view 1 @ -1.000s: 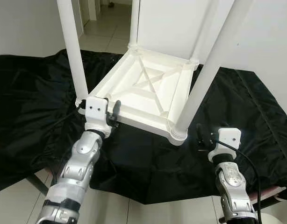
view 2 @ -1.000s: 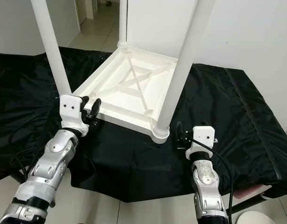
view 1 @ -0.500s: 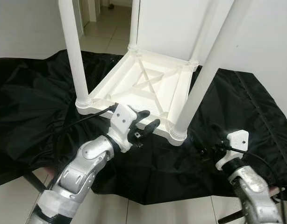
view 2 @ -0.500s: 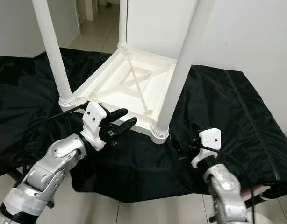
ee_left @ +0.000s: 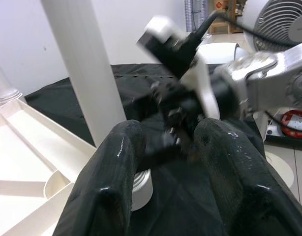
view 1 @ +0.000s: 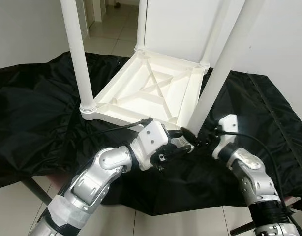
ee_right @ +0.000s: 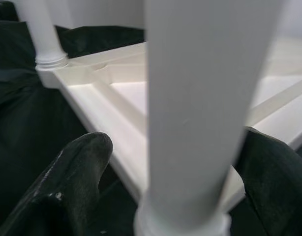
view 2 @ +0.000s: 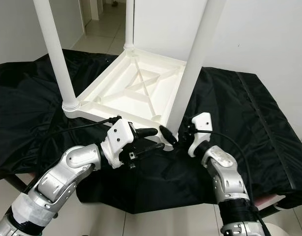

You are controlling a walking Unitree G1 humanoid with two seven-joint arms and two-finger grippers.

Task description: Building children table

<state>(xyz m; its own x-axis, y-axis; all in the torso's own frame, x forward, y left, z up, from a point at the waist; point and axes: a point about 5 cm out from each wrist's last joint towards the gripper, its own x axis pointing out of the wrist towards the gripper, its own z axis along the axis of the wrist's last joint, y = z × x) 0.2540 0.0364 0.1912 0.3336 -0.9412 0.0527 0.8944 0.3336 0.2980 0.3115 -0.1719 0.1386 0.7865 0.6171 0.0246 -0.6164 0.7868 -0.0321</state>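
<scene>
White plastic table [view 1: 156,91], ribbed underside up, lay on crinkly black cloth [view 1: 38,113]. Right gripper [ee_right: 166,182] fingers apart w/ smooth round near leg [view 1: 217,73] btwn them; left gripper [view 1: 176,142] fingers apart beside leg base.

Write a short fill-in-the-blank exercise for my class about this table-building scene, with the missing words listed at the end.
1. The white table lies upside down on a ______ cloth.
2. The number of legs pointing up from the table is ______.
3. The right gripper has its open fingers on either side of the table's near right ______.
4. The left gripper is ______, holding nothing.

Missing words: black; four; leg; open
</scene>
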